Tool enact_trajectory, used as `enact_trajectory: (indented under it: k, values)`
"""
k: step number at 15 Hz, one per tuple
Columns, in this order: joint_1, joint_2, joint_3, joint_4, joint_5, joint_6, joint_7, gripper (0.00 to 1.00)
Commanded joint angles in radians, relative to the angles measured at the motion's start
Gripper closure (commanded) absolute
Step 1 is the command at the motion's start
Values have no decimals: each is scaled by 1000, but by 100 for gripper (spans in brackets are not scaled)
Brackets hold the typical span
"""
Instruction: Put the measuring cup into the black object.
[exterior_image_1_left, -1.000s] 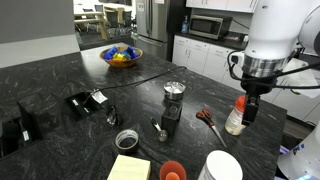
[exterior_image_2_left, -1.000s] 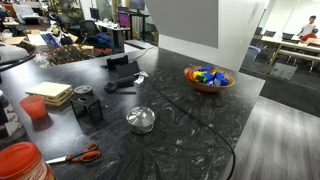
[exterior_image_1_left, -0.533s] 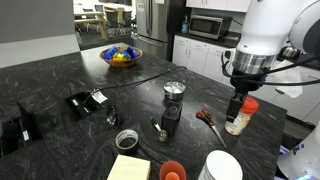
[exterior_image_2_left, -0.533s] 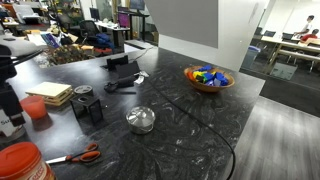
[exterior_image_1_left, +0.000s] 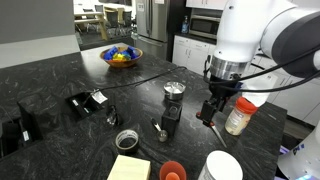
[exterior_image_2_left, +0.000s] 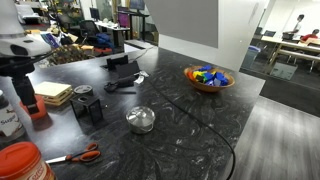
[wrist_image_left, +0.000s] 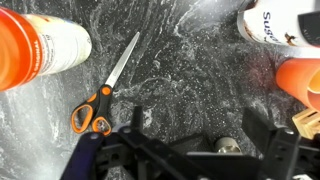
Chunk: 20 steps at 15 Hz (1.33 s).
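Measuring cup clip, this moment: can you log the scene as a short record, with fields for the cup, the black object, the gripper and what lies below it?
measuring cup: lying on the counter beside the black object, not held
black object: upright on the counter, cup not in it
gripper: open, empty, above the counter to one side of the black object
below the gripper: orange-handled scissors, seen in the wrist view
nearby: orange-capped bottle, orange cup
task status: cup not yet grasped
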Motion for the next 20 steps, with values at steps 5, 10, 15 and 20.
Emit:
enact_trajectory:
  k: [5, 10, 15, 20]
  values:
    - [-2, 1, 6, 5, -4, 1, 21, 0]
    - [-2, 108, 20, 85, 12, 89, 147, 0]
    - [19, 255, 2, 180, 53, 118, 241, 0]
    - [33, 314, -18, 205, 62, 134, 284, 0]
